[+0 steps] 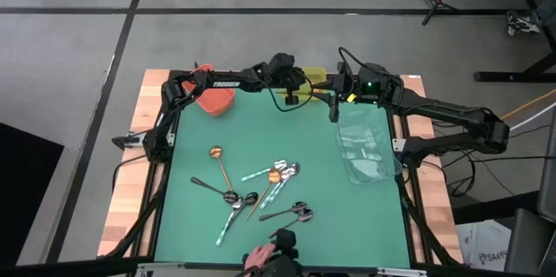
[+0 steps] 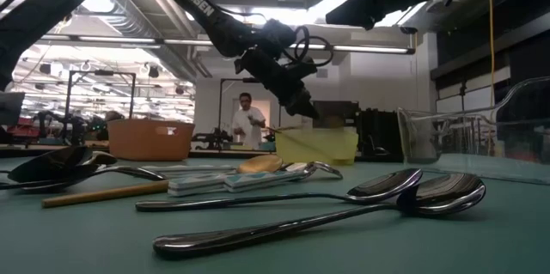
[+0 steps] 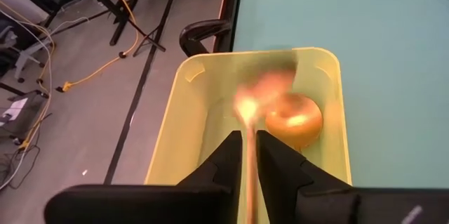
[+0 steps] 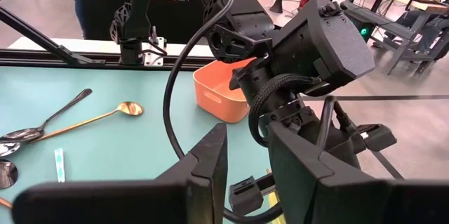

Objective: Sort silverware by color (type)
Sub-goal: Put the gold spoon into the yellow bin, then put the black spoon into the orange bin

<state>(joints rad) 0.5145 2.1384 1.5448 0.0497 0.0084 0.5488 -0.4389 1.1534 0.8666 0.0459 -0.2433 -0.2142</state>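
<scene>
My left gripper [image 3: 248, 136] hangs over the yellow bin [image 3: 203, 104] at the table's far edge and is shut on a gold spoon [image 3: 270, 83], which is blurred. A second gold spoon [image 3: 295, 119] lies in that bin. In the high view the left gripper [image 1: 294, 95] is over the yellow bin [image 1: 314, 75]. My right gripper [image 4: 245, 147] is open and touches nothing, close to the right of the left wrist [image 1: 334, 112]. More spoons lie flat mid-table: two gold ones [image 1: 221, 166], dark ones [image 1: 291, 216] and shiny ones with pale handles [image 1: 261, 173]. My left gripper pinches the gold spoon's handle [image 3: 248, 155] between its two fingers, coming from above and tilted well forward. The handle runs along the fingers, and the bowl end [image 3: 270, 83] sticks out past the tips, clear above the yellow bin's floor.
An orange bin [image 1: 213, 99] stands at the far left and a clear bin [image 1: 365, 142] at the right side. A person's hand [image 1: 259, 257] shows at the near edge. In the low view a person [image 2: 247, 119] stands far behind the table. Bare green mat [image 1: 304, 138] lies between bins and spoons.
</scene>
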